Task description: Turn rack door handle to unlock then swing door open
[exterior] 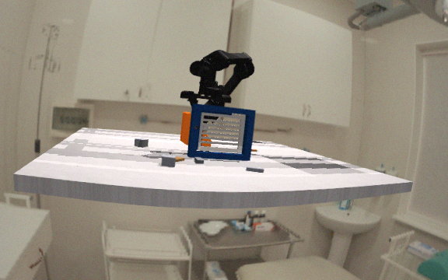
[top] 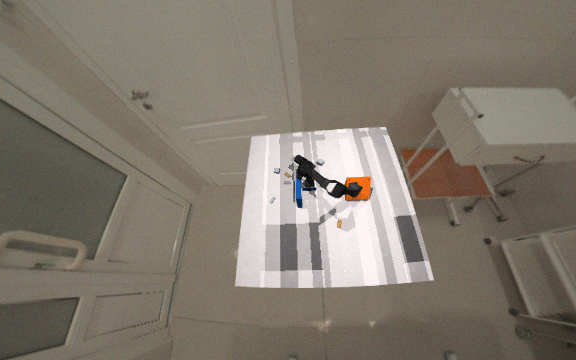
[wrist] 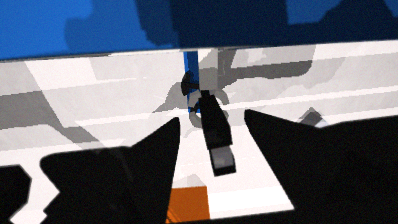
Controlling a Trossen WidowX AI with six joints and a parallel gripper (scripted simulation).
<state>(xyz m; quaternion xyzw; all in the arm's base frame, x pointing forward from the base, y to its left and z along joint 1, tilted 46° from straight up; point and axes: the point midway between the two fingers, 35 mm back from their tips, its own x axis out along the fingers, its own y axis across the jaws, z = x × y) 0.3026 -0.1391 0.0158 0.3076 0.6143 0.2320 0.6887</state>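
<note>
One black handle [wrist: 216,122] in wrist view | pincer [top: 305,175] [exterior: 206,96] [wrist: 211,118] wide | exterior seemingly hides it

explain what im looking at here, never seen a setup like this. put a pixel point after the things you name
One black robot arm [top: 322,180] [exterior: 235,58] works over a patterned table [top: 288,250] [exterior: 92,190]. The first picture looks down from above; the second looks across from the side; the third comes from the arm's wrist, behind its gripper [wrist: 211,118]. On the table stand a blue frame [top: 299,195] [exterior: 194,132] and an orange block [top: 365,181] [exterior: 185,127], with small grey and orange pieces scattered about. The gripper's fingers are apart around a dark handle [wrist: 216,122], apparently not gripping it.
</note>
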